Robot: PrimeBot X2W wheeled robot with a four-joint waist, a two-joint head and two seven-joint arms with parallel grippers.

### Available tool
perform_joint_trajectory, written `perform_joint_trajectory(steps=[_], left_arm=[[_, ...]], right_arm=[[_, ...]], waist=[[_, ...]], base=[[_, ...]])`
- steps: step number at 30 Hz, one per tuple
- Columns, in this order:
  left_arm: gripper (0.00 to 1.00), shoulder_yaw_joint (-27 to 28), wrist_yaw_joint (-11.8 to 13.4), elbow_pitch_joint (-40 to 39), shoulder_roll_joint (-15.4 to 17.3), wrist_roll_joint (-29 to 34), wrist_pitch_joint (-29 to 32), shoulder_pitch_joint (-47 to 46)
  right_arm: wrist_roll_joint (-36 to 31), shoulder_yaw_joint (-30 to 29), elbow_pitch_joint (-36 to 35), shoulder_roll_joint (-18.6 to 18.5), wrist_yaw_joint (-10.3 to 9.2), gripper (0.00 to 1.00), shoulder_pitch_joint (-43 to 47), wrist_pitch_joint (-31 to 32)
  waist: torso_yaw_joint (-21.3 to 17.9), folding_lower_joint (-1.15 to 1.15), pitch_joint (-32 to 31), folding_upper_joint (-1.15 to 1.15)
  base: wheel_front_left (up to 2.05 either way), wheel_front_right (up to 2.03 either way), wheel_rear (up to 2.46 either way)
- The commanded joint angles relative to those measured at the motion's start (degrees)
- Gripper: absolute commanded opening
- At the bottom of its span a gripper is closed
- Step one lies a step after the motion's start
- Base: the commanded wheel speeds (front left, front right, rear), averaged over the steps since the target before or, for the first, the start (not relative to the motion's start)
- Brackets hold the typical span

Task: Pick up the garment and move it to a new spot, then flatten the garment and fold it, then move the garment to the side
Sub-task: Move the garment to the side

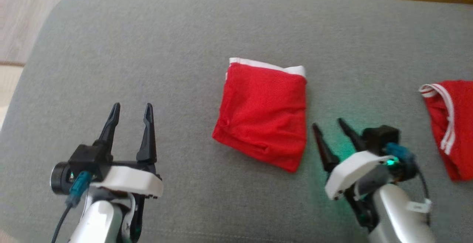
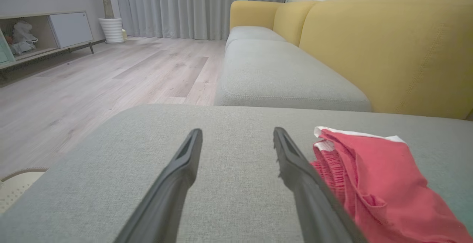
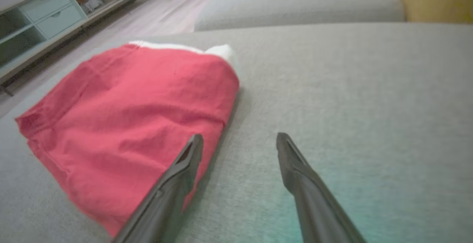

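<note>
Head view: left gripper (image 1: 132,105), two long dark tapered fingers on a white wrist shell (image 1: 129,184), sits lower left, fingers pointing up, spread wide, nothing between them. Pale silver left forearm (image 1: 98,221) comes up from the bottom edge. Right gripper (image 1: 327,122), same build, sits lower right and is angled up-left, jaws apart, empty, with a green wrist light (image 1: 391,160) lit. Silver right forearm (image 1: 395,213) is below it. Both wrist views show the fingers parted, tips free.
</note>
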Motion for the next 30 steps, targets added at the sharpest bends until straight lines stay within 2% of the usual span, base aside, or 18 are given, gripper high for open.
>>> perform_joint_trajectory(steps=[1,9,10,11,12,17,23,26,30], left_arm=[[1.00,1.92,-0.23,-1.23,0.21,-0.13,-0.76,-3.40],[1.00,2.20,-0.84,0.46,-1.37,-0.02,-1.91,-6.09],[1.00,2.37,-0.87,0.53,-1.42,0.01,-1.97,-6.20],[1.00,2.54,-0.90,0.61,-1.44,0.06,-2.02,-6.28],[1.00,2.77,-0.89,0.66,-1.43,0.10,-2.07,-6.31],[1.00,3.59,-0.89,0.60,-1.31,0.47,-2.17,-6.19],[1.00,4.32,-0.95,-0.10,-0.79,0.80,-2.20,-5.42],[1.00,4.71,-0.93,-0.59,-0.38,0.97,-2.21,-5.01],[1.00,4.92,-1.19,-0.94,0.10,1.01,-2.22,-4.81]], right_arm=[[1.08,3.01,0.49,0.22,0.39,1.00,-2.71,-1.06],[8.73,10.52,13.90,0.27,0.39,0.99,-8.48,-0.85],[9.47,11.36,14.91,0.27,0.39,0.49,-8.89,-0.45],[10.52,12.14,15.65,0.27,0.39,0.18,-9.19,-0.12],[11.45,12.94,16.15,0.27,0.39,0.00,-9.51,0.06],[12.93,14.99,17.46,0.27,0.39,0.00,-10.73,-1.08],[11.39,16.24,16.21,0.05,0.39,0.00,-10.77,-2.43],[10.38,16.83,13.40,-2.13,0.39,0.00,-9.79,-2.33],[10.05,16.23,8.18,-6.92,0.39,0.00,-7.55,-0.21]], waist=[[1.80,-0.01,1.82,0.00],[3.05,-0.01,3.62,0.00],[2.92,-0.01,3.73,0.00],[2.76,-0.01,3.80,0.00],[2.46,-0.01,3.86,0.00],[0.28,-0.01,3.74,0.00],[-4.13,-0.01,3.22,0.00],[-7.67,-0.01,2.79,0.00],[-12.47,-0.01,2.37,0.00]], base=[[0.00,0.00,0.00],[0.00,0.00,0.00],[0.00,0.00,0.00],[0.00,0.00,0.00],[0.00,0.00,0.00],[0.00,0.00,0.00],[0.00,0.00,0.00],[0.00,0.00,0.00],[0.00,0.00,0.00]])
